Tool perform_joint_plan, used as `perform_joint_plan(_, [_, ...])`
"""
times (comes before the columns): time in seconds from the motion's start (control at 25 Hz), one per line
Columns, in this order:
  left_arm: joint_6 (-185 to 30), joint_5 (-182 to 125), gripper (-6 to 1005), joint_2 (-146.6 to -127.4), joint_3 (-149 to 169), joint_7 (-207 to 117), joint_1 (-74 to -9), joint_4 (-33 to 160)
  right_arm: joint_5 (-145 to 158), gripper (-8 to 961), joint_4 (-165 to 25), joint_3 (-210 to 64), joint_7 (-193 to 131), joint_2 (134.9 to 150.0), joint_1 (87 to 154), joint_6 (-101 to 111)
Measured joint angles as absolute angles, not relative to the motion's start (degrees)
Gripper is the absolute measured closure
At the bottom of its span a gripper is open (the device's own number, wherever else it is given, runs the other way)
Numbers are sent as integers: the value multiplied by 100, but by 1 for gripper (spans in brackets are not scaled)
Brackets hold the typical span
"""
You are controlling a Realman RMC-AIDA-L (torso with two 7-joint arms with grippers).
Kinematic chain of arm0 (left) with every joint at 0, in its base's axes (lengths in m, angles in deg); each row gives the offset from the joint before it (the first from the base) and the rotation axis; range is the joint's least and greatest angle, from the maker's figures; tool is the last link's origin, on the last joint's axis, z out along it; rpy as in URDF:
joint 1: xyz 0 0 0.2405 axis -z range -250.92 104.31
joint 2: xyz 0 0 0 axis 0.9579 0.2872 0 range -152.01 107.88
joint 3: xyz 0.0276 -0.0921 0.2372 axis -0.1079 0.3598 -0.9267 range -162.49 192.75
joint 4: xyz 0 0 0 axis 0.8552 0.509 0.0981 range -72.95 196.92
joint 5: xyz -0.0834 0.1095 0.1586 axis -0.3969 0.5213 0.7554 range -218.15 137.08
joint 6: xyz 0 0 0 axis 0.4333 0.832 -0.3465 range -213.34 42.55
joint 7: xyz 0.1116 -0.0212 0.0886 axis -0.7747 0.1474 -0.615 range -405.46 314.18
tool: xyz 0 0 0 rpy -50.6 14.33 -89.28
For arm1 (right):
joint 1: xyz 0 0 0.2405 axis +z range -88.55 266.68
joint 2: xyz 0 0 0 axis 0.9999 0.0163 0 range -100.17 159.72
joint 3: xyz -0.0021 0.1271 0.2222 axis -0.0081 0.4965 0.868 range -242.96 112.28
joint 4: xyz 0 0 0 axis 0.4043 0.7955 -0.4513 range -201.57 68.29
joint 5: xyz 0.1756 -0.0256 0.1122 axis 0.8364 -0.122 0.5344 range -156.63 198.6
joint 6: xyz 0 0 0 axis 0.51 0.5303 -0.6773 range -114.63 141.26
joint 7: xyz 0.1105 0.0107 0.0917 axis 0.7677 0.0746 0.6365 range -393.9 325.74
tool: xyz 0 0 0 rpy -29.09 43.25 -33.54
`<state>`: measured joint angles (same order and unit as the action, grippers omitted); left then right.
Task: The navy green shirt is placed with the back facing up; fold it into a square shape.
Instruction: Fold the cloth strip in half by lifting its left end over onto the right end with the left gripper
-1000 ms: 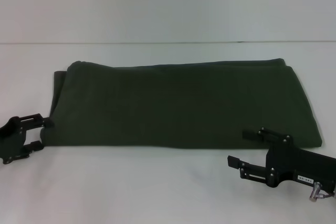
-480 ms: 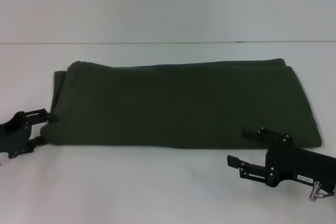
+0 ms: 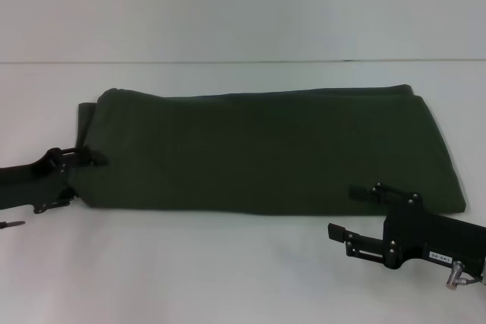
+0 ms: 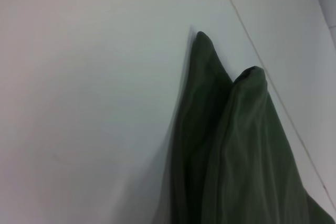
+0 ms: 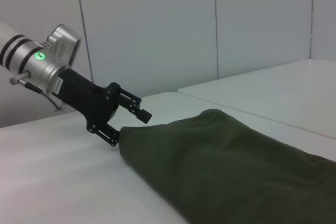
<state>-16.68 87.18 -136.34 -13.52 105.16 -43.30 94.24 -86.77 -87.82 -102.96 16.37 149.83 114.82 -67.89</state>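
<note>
- Left gripper (image 3: 83, 174) at nine o'clock in the head view, jaws parted and straddling the left end of the navy green shirt (image 3: 266, 149): upper finger lying over the cloth, lower finger down at the near edge.
- Not closed on the fabric, as far as the right wrist view shows; same gripper (image 5: 125, 124) seen there with one finger above the cloth's end and one below it, a green light glowing on the wrist behind.
- Right gripper (image 3: 351, 212) at five o'clock, jaws wide apart, holding nothing; far finger over the shirt's near-right edge, near finger over bare white table (image 3: 228, 271).
- Shirt spread across the middle of the table, folded into a long band running nine to three o'clock, plain side up.
- Left wrist view: two rounded folded corners of the shirt (image 4: 236, 145) stacked side by side on the white surface.
- Behind, toward twelve o'clock, more white table beyond a seam.
</note>
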Motion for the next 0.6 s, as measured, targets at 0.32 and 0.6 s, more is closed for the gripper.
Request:
perform_joint_plan(0.32, [-1714, 8666, 333, -13634, -1691, 10398, -4296, 9480, -8667, 127, -8781, -10296, 1640, 14983, 11492, -6807])
perform_joint_plan(0.6, [-1725, 8596, 699, -13647, -1694, 10223, -4274, 9486, -8643, 127, -8782, -10296, 1658, 14983, 11491, -6807])
